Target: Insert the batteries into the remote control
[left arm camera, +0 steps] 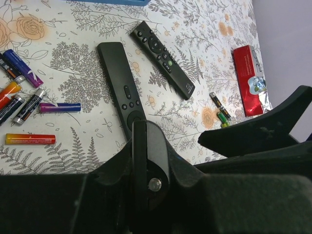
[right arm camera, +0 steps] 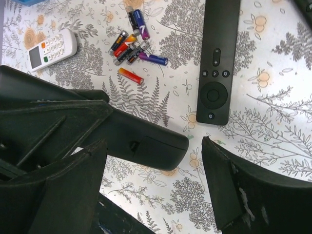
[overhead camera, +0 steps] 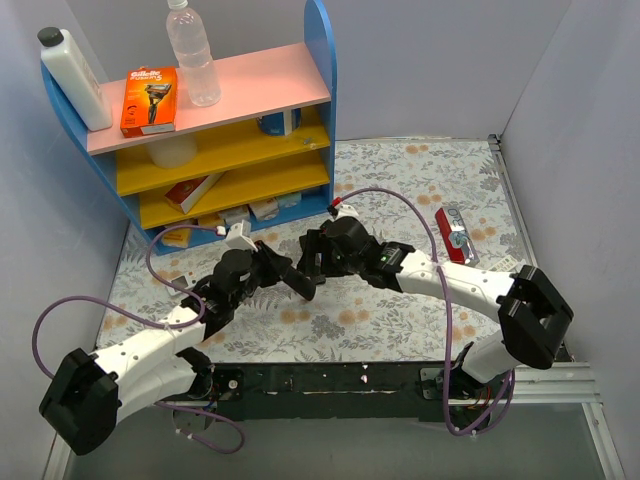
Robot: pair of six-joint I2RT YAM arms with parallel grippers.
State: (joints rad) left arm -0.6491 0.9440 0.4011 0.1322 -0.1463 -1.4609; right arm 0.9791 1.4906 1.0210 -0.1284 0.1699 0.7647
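Diffuse overhead light is filling the top view evenly, and the arms are casting only soft shadows on the floral-printed white table cover (overhead camera: 420, 190). In the left wrist view, glare is flaring on the red glossy foil packet (left arm camera: 247, 78), while the foreground is sinking into blurred black. In the right wrist view, the cover is washing out rightward, and the close black slim remote control (right arm camera: 146, 146) is softening.

Orange box (overhead camera: 149, 100) on pink shelf (overhead camera: 268, 76)
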